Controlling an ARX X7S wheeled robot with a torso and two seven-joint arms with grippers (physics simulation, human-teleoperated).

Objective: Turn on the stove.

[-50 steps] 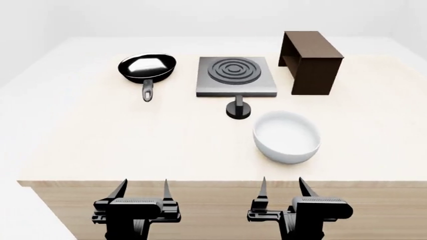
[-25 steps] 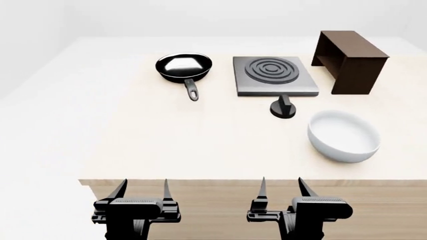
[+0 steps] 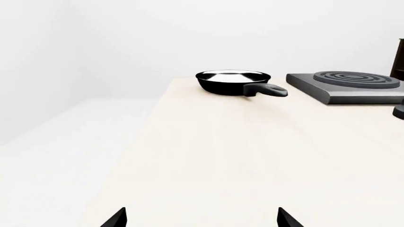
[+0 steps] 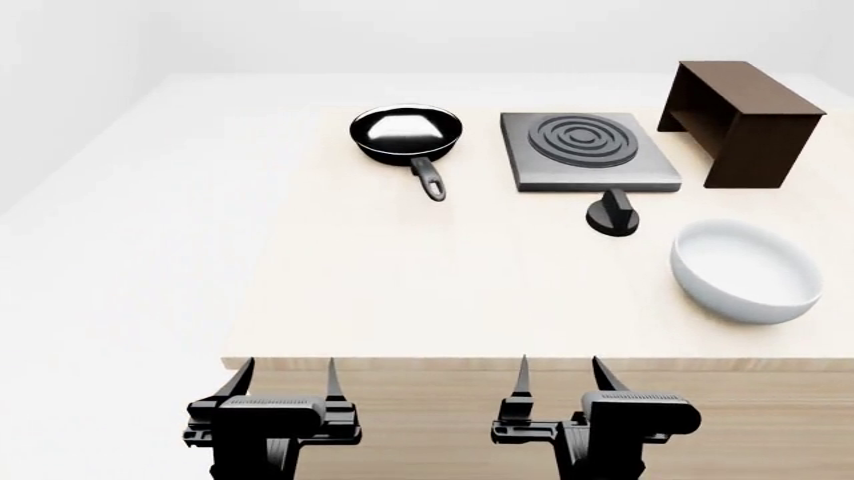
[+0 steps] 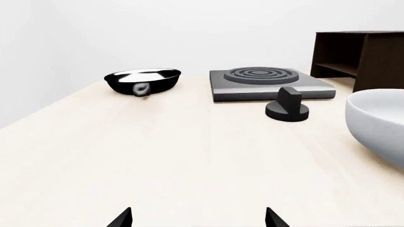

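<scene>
The left gripper [image 4: 283, 385] has its jaws wide apart and holds nothing. The right gripper [image 4: 561, 381] is the same, wide and empty. Both hang at the near edge of the table [image 4: 374, 280].

The stove [image 4: 589, 150] sits far ahead of the right jaws. Its little black knob [image 4: 613, 214] stands just in front of it, nearer the jaws.

The white bowl [image 4: 745, 270] sits close beside the knob. An arm reaching in could bump it. The frying pan [image 4: 406, 135] handle also sticks out nearby.

The knob's lever stands up, and its long side points toward the stove, a bit slanted.
</scene>
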